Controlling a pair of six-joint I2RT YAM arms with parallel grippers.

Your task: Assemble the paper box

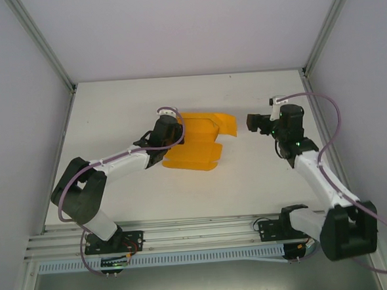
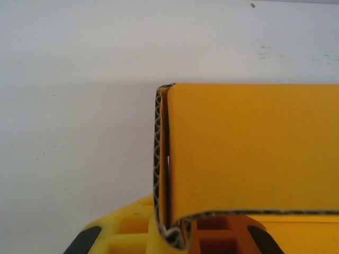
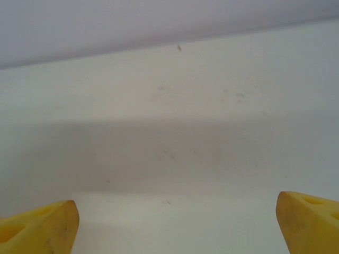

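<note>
We see the paper box (image 1: 197, 145), a partly folded orange-yellow card sheet, lying on the white table (image 1: 112, 110) right at the tip of the left pincer (image 1: 172, 125). That pincer is pinching an upright flap of the paper box (image 2: 249, 153), and the corrugated edge sits between its yellow fingers (image 2: 132, 230). The box lies near the right pincer (image 1: 254, 122), to its left and not touching it. That pincer's fingers (image 3: 42, 225) are spread wide over bare table.

Robot lab enclosure: white table (image 1: 261, 180), plain walls (image 1: 173, 28), aluminium frame struts (image 1: 41, 42)
</note>
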